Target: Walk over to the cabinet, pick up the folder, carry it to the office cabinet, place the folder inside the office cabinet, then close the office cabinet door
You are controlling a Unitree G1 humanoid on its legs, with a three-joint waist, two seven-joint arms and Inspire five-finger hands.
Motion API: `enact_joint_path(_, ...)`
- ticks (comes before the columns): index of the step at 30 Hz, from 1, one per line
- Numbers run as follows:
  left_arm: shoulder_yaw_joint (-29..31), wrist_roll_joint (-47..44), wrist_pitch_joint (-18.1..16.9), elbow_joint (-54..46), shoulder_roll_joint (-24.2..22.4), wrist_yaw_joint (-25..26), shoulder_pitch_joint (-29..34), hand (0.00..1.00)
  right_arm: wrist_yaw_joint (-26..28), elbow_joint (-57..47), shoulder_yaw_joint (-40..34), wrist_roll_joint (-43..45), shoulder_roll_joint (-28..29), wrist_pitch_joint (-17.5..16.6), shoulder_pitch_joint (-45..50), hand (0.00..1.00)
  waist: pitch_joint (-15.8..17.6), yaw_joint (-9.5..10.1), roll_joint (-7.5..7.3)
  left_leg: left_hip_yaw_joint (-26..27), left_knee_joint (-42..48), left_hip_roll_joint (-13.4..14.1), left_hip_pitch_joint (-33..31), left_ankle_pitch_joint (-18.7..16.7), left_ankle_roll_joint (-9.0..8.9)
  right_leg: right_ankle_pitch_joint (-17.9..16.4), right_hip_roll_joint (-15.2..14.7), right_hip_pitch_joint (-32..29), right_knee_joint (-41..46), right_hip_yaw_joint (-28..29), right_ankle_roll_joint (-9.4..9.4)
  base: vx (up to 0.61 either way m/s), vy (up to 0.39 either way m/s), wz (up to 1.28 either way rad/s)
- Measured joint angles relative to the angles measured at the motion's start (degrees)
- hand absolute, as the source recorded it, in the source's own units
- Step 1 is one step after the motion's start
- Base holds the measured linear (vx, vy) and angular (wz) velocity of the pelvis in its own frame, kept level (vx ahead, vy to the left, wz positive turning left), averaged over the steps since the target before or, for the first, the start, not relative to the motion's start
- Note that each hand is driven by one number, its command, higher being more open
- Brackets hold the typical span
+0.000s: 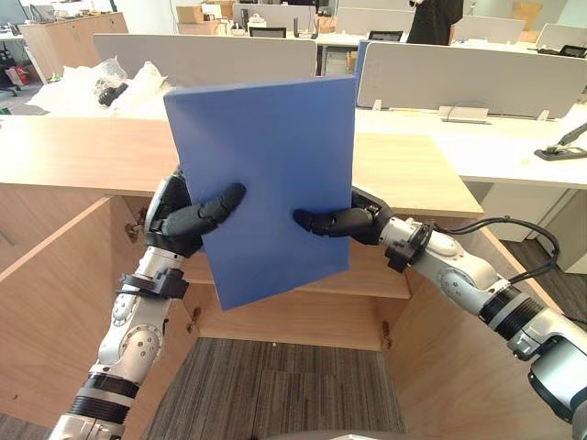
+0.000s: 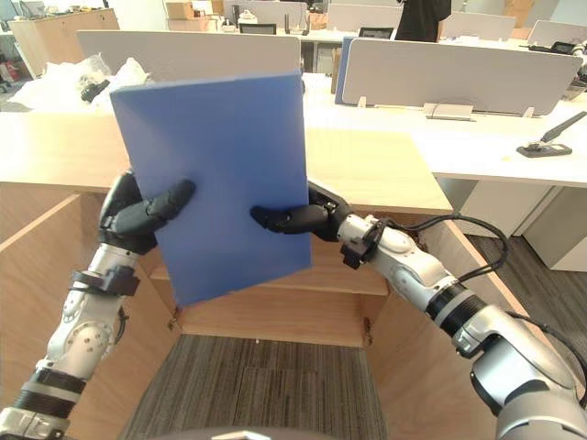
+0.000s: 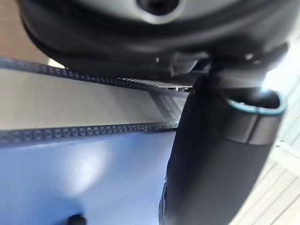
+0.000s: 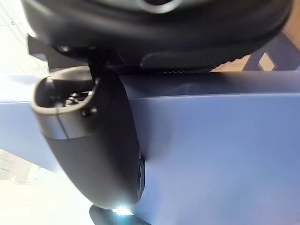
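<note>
A blue folder stands upright and slightly tilted in the air before the open wooden office cabinet. My left hand pinches its left edge, thumb lying across the front face. My right hand pinches the right edge the same way, thumb on the front. The fingers behind the folder are hidden. In the left wrist view the folder shows under my thumb; in the right wrist view the folder lies under my thumb. The folder's lower edge hangs level with the cabinet's inner shelf.
The cabinet's left door and right door stand swung open toward me. Its wooden top lies behind the folder. Beyond are white desks with grey dividers, plastic bags, and a person at the back.
</note>
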Motion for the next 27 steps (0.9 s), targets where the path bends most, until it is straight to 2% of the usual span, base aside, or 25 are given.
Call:
enact_joint_path(2, 0.0, 0.2, 1.4, 0.1, -1.0, -1.6, 3.1, 1.00, -0.6, -3.6, -4.2, -5.5, 0.6, 0.1, 4.2, 0.00, 0.1, -0.21, 0.03, 0.1, 0.0, 0.0, 0.0, -0.1, -0.09, 0.0, 0.0, 0.0, -0.1, 0.1, 0.00, -0.01, -0.003, -0.02)
enact_joint_path(4, 0.1, 0.1, 3.7, 3.5, -5.6, -5.3, 5.4, 1.00, -1.7, -6.5, -8.8, -11.9, 2.2, 0.2, 8.1, 0.00, 0.3, -0.30, 0.23, 0.2, 0.0, 0.2, 0.1, -0.1, -0.15, 0.0, 0.1, 0.0, -0.1, 0.2, -0.01, -0.03, -0.008, -0.03)
enact_joint_path(5, 0.2, 0.1, 4.2, 4.9, -7.2, -5.8, 5.6, 1.00, -1.9, -6.9, -9.8, -13.5, 2.7, 0.3, 8.6, 0.00, 0.4, -0.31, 0.33, 0.2, 0.0, 0.2, 0.1, -0.1, -0.15, 0.0, 0.2, 0.0, -0.1, 0.2, -0.03, -0.05, -0.013, -0.02)
enact_joint_path(6, 0.5, 0.2, 5.1, 7.7, -10.7, -6.5, 6.4, 1.00, -2.7, -8.2, -12.7, -16.9, 4.3, 0.4, 10.0, 0.00, 0.5, -0.36, 0.50, 0.2, 0.0, 0.3, 0.1, -0.1, -0.18, 0.1, 0.3, 0.0, -0.1, 0.2, -0.07, -0.05, -0.011, -0.02)
enact_joint_path(9, 0.7, 1.7, 6.6, 15.1, -18.9, -5.9, 9.7, 1.00, -4.4, -12.8, -21.7, -22.7, 10.3, 0.4, 13.2, 0.00, 1.0, -0.60, 1.08, 0.3, -0.1, 0.4, 0.1, -0.3, -0.35, 0.1, 0.3, -0.1, -0.1, 0.3, -0.08, -0.03, -0.005, -0.01)
enact_joint_path(13, 0.6, 4.7, 9.6, 23.4, -23.0, -3.9, 14.0, 1.00, -7.0, -19.1, -28.0, -29.0, 15.9, -1.2, 13.3, 0.00, 1.2, -1.41, 1.40, 0.5, 0.0, 0.7, 0.1, -0.5, -0.62, 0.1, 0.6, -0.2, -0.2, 0.7, -0.08, 0.00, -0.007, -0.03)
enact_joint_path(15, 0.7, 7.5, 10.6, 28.3, -24.3, -3.0, 16.1, 1.00, -8.9, -23.5, -30.5, -36.6, 17.6, -3.3, 13.3, 0.00, 1.2, -1.41, 1.40, 1.0, 0.0, 0.8, 0.1, -0.6, -0.77, 0.2, 0.7, -0.4, -0.2, 1.3, -0.08, 0.02, -0.017, -0.11)
enact_joint_path(18, 2.5, 12.2, 10.9, 31.4, -25.6, -2.6, 18.3, 1.00, -11.0, -26.5, -30.9, -47.0, 17.9, -6.2, 13.3, 0.00, 1.2, -1.48, 1.39, 1.4, 0.0, 0.9, 0.3, -0.7, -0.79, 0.2, 0.7, -0.5, -0.1, 1.6, -0.07, 0.01, -0.009, -0.08)
enact_joint_path(23, 6.1, 21.6, 9.4, 38.5, -26.0, -0.9, 18.7, 1.00, -11.1, -27.1, -28.0, -56.0, 17.8, -8.0, 14.5, 0.00, 1.3, -1.42, 1.45, 1.5, 0.0, 0.9, 1.0, -1.0, -0.75, 0.2, 0.7, 0.1, 0.0, 1.8, -0.07, -0.04, -0.003, -0.03)
enact_joint_path(26, 8.5, 33.6, 7.5, 45.1, -26.3, 4.8, 18.9, 1.00, -11.3, -25.8, -20.6, -60.4, 16.5, -9.7, 16.6, 0.00, 1.3, -1.41, 1.43, 1.8, 0.0, 1.0, 1.2, -1.2, -0.86, 0.2, 0.8, 0.0, -0.1, 2.3, -0.07, -0.06, -0.003, -0.09)
enact_joint_path(27, 9.6, 38.3, 7.2, 48.0, -26.6, 7.6, 19.1, 1.00, -11.3, -22.3, -14.9, -62.1, 15.1, -10.8, 16.7, 0.00, 1.3, -1.25, 1.40, 2.0, 0.0, 1.0, 1.3, -1.3, -0.90, 0.2, 0.8, 0.0, -0.1, 2.7, -0.07, -0.04, -0.002, -0.09)
